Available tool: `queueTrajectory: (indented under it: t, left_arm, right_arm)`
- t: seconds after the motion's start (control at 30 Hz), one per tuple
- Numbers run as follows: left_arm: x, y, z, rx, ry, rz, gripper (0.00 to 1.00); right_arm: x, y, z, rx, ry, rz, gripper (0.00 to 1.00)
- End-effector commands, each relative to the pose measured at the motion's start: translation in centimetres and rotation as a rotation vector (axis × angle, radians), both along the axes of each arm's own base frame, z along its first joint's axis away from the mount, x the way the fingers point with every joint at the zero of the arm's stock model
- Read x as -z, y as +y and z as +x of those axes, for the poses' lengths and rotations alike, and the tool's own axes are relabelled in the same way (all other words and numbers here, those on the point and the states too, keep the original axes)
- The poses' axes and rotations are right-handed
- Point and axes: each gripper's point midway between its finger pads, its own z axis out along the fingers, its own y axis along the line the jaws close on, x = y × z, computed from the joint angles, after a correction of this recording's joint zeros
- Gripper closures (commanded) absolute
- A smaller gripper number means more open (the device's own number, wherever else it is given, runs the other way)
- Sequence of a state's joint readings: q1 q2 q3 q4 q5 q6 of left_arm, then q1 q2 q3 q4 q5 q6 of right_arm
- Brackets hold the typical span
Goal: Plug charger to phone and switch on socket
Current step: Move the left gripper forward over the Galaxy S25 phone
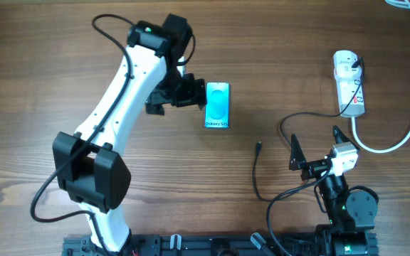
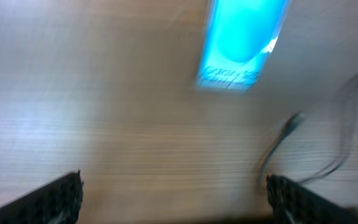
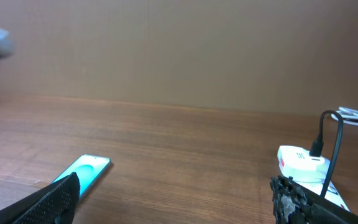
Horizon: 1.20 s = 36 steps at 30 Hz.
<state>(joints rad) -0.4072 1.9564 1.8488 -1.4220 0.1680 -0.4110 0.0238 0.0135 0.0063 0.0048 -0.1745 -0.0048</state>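
Nearest the robot's base, the right hand (image 1: pixel 317 147) is over the wooden tabletop (image 1: pixel 34 57), its two fingers spread wide and holding nothing. Just to its left lies the charger (image 1: pixel 254 172), a thin black cable curling across the wood. Its tip (image 1: pixel 259 147) lies free, apart from the phone (image 1: pixel 217 105). The phone lies flat farther out, near the middle, cyan screen up, with a white lettered strip at its near end. The left hand (image 1: pixel 198 95) is just beside the phone's left edge, fingers released and empty. Its blurred wrist view shows the phone ahead of the fingers, not between them. Farthest, at the right, lies the white socket (image 1: pixel 349 84), with a black plug (image 1: pixel 358 65) in it and a white cord (image 1: pixel 397 144) trailing away.
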Motion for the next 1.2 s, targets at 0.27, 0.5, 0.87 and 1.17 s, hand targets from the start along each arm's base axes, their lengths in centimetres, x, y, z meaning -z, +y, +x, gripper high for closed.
queueTrajectory:
  t: [0.27,0.5,0.87,1.17]
  left_arm:
    - [-0.8,-8.4,3.6,0.031,-0.22,-0.139,0.0]
    - [4.6,-6.9,4.5,0.03,-0.194,0.063,0.0]
    - [10.1,-7.7,5.5,0.089,-0.137,0.078,0.0]
    - [12.4,-8.0,6.6,0.162,-0.166,0.097,0.0]
  right_arm:
    - [-0.2,-0.1,0.0,0.01,-0.009,0.008,0.0]
    - [-0.2,-0.1,0.0,0.01,-0.009,0.008,0.0]
    - [-0.2,-0.1,0.0,0.01,-0.009,0.008,0.0]
    - [-0.2,-0.1,0.0,0.01,-0.009,0.008,0.0]
